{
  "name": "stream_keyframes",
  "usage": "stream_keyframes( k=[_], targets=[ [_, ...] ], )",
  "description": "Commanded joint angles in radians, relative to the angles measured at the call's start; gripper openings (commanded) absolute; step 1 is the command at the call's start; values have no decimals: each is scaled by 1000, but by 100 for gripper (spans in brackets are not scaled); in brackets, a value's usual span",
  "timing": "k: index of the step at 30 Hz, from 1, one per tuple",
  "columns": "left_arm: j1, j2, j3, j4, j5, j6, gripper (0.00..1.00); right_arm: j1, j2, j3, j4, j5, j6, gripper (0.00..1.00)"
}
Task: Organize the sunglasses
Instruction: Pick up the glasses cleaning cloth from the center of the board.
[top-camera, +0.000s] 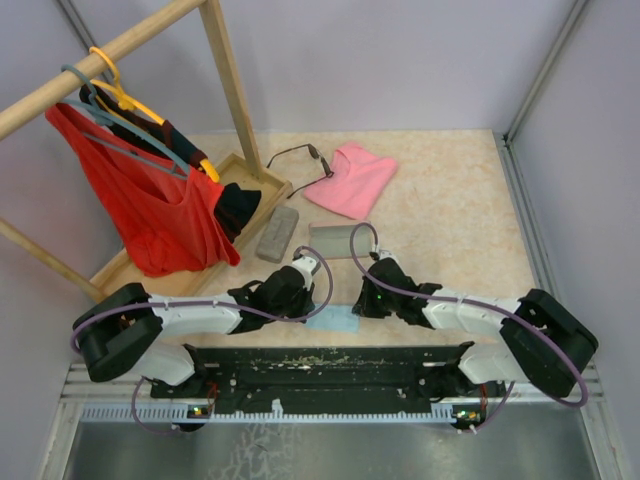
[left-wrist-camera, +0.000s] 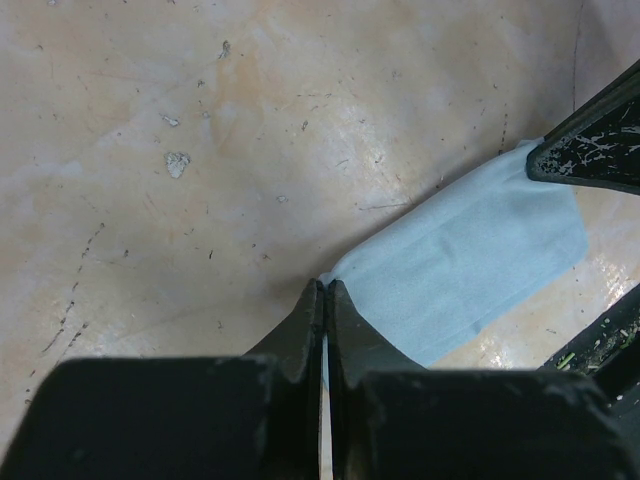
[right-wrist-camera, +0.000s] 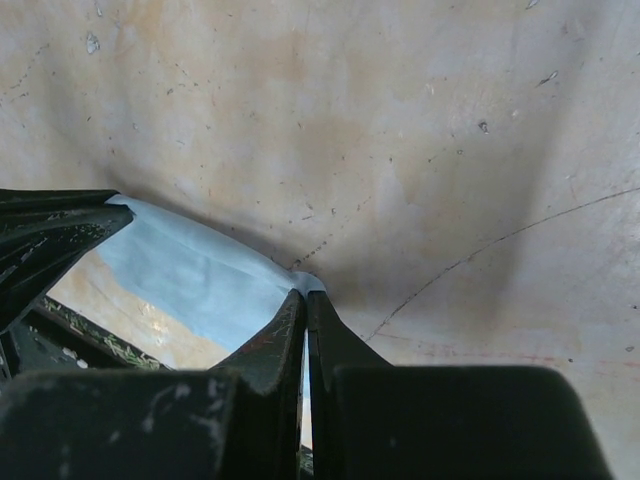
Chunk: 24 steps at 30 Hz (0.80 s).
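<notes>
1. Top external view: both arms lie low, reaching inward from their bases at the near edge. The left arm (top-camera: 190, 315) and the right arm (top-camera: 470, 312) keep their forearms almost flat over the counter (top-camera: 450, 230). Their wrists meet nose to nose at the middle of the near edge.
2. The left gripper (left-wrist-camera: 325, 290) has its fingers pressed tight together, pinching one corner of a light-blue cloth (left-wrist-camera: 470, 265).
3. The right gripper (right-wrist-camera: 305, 300) is likewise clamped, its fingers nipping the opposite corner of the same cloth. From its own camera the cloth runs off to the left toward the other gripper.
4. The cloth spans the short gap between the two grippers, fairly taut. I cannot tell whether its middle rests on the counter.
5. The sunglasses (top-camera: 300, 156), one dark wire-framed pair, lie near the far edge, left of centre. They sit between the wooden tray (top-camera: 262, 192) of the clothes rack and a pink cloth (top-camera: 352, 178). One end is right up against the pink cloth, though I cannot tell if they touch. The pair is well apart from both grippers.
6. A grey case (top-camera: 278, 233) and a pale flat rectangle (top-camera: 335, 240) lie mid-counter, between the sunglasses and the grippers.
7. A red garment (top-camera: 165, 215) hangs from the rack toward the far-left corner.
</notes>
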Motion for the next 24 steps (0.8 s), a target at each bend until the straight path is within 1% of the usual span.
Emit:
stream_keyframes(
  k=[1,5,8,11,15,24],
  targets=[
    [-3,-4,-22,-57,15,-5,1,-1,-28,-6,23,12,-35,0],
    [-3,-12,-14,-14,10,-12,1,-2,-66,-1,43,32,-45,0],
    [-3,15,14,3,-2,-10,1,-2,-72,18,36,89,-45,0],
    [7,50,47,12,-28,0,1,-11,-60,41,39,132,-52,0],
    [30,74,85,33,-46,16,1,-31,-41,75,60,149,-76,0],
    [100,143,208,59,-62,94,1,-78,19,204,57,210,-185,0]
  ],
)
